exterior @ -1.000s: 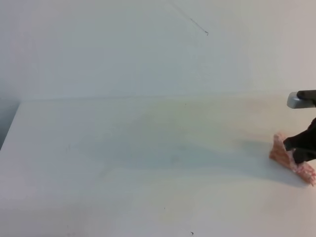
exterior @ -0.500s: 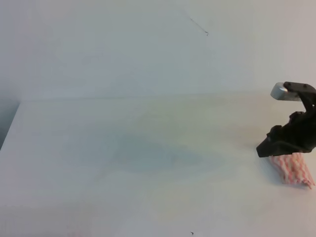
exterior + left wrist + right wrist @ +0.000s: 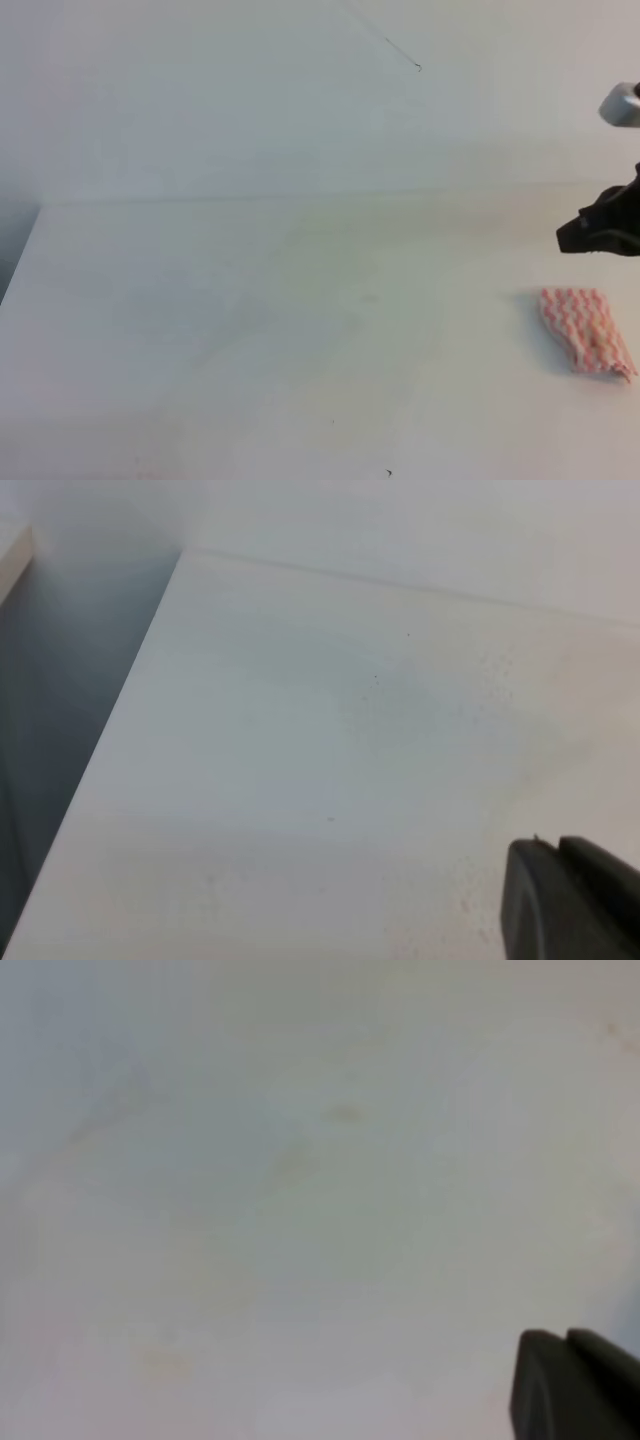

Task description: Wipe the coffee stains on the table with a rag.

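The table [image 3: 250, 330] looked like a smooth, matt white board, with almost no shine on it. The rag [image 3: 587, 330] was a soft woven cloth, a little crumpled, with a red-pink and white zigzag pattern. The right gripper [image 3: 598, 228] seemed made of matt black plastic, and a small grey part above it had a dull, metal-like finish.

The exterior high view looks down from the front over the white desk [image 3: 300, 350] toward its far edge and the wall. The left wrist view faces the desk's far-left corner from low and close. The right wrist view sits closest, blurred, facing bare desk surface.
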You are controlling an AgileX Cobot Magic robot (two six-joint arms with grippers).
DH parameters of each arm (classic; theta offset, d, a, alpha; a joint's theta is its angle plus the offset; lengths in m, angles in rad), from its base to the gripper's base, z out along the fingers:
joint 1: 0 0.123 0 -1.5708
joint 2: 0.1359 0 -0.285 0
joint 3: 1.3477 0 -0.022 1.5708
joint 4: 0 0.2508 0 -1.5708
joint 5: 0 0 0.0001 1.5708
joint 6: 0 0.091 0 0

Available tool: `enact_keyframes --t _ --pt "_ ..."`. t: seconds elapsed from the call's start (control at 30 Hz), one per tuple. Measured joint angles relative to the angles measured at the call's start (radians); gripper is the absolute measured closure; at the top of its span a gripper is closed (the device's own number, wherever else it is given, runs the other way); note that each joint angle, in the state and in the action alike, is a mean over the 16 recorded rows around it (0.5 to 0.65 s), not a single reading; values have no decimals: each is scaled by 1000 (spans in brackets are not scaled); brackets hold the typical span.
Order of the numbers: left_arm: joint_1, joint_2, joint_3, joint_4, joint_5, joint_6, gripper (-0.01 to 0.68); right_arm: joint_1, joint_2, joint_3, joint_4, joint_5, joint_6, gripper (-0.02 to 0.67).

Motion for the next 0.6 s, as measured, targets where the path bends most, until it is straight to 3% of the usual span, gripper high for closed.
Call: enact_keyframes --t 0.33,0.6 --pt "0 0 0 0 1 0 672 0 -243 33 -153 -34 220 647" --pt "0 2 -3 0 3 0 672 0 -443 161 -259 -83 344 648"
